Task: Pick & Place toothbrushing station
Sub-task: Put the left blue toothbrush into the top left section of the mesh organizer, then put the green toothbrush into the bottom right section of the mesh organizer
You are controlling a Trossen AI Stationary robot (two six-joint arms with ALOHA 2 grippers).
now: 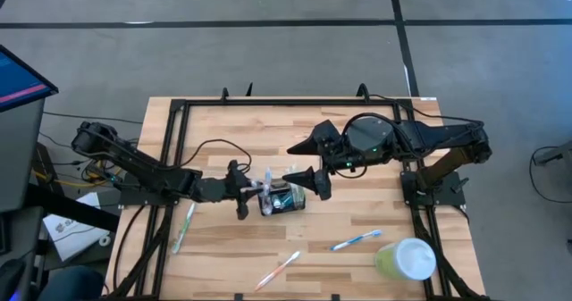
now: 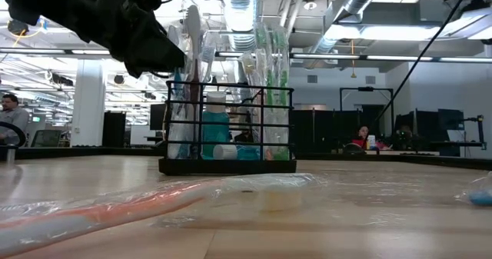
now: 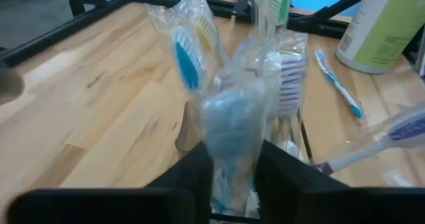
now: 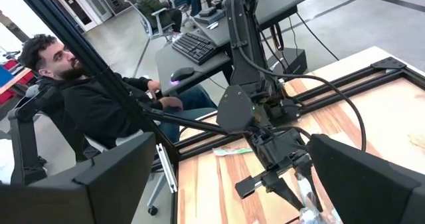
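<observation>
The wooden counter (image 1: 223, 131) carries the toothbrushing station (image 1: 284, 197) near its middle, a black slotted holder standing upright with wrapped brushes in it. A pale green cup (image 1: 407, 260) sits by the counter's front right corner. The right tool (image 1: 305, 161) hangs just behind the station, fingers spread wide, empty. The left tool (image 1: 241, 190) is at the station's left side, fingers parted narrowly around a wrapped toothbrush (image 3: 229, 127); whether they pinch it cannot be told.

Black toothbrushing station (image 2: 227, 165), pale-green cup (image 1: 404, 260)
</observation>
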